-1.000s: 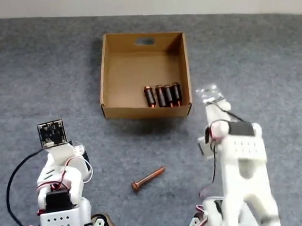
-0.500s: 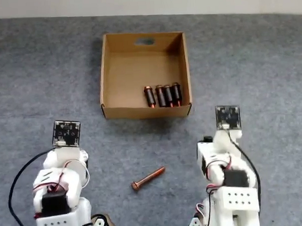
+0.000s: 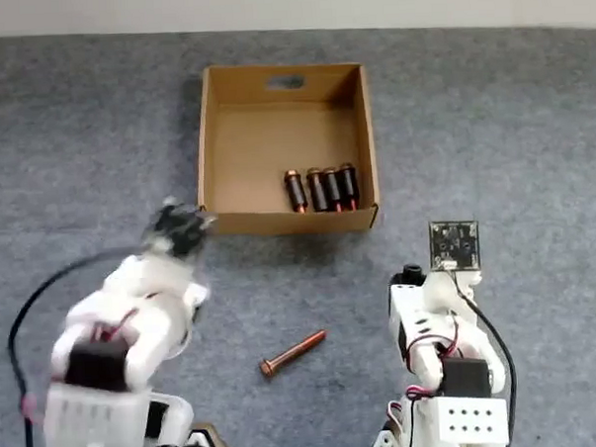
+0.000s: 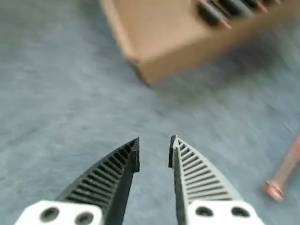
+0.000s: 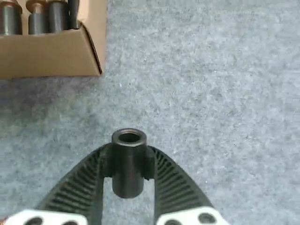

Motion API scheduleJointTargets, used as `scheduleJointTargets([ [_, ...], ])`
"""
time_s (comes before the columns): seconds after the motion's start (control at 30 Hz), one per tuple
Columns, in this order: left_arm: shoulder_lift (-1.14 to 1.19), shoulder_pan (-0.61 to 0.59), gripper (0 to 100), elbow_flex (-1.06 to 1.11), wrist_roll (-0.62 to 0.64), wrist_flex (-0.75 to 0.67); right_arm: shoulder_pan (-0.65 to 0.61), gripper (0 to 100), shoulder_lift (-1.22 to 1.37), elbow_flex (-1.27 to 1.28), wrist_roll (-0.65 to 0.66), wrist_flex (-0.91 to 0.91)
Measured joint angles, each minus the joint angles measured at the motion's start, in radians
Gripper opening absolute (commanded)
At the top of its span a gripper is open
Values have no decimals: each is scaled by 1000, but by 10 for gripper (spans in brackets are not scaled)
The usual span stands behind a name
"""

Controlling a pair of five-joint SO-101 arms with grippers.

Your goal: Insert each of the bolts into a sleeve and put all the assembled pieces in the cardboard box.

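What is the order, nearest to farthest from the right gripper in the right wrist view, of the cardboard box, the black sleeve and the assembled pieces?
1. black sleeve: clamped upright in the right gripper.
2. cardboard box: its corner and outer wall lie farther off across the grey mat.
3. assembled pieces: inside the box, behind that wall.

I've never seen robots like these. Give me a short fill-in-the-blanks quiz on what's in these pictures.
The brown cardboard box holds ____ assembled copper-and-black pieces.
The right gripper is shut on the black tubular sleeve, while the left gripper holds ____.
One loose copper bolt lies on the grey carpet, ____ the box.
Missing words: four; nothing; outside.
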Motion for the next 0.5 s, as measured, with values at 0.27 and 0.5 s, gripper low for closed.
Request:
scheduleJointTargets([
  [0.27, 348, 279, 130, -118, 0, 51, -2, 6, -63, 0, -48, 61],
  [0.5, 496, 428, 184, -120, 0, 52, -2, 6, -64, 0, -52, 61],
])
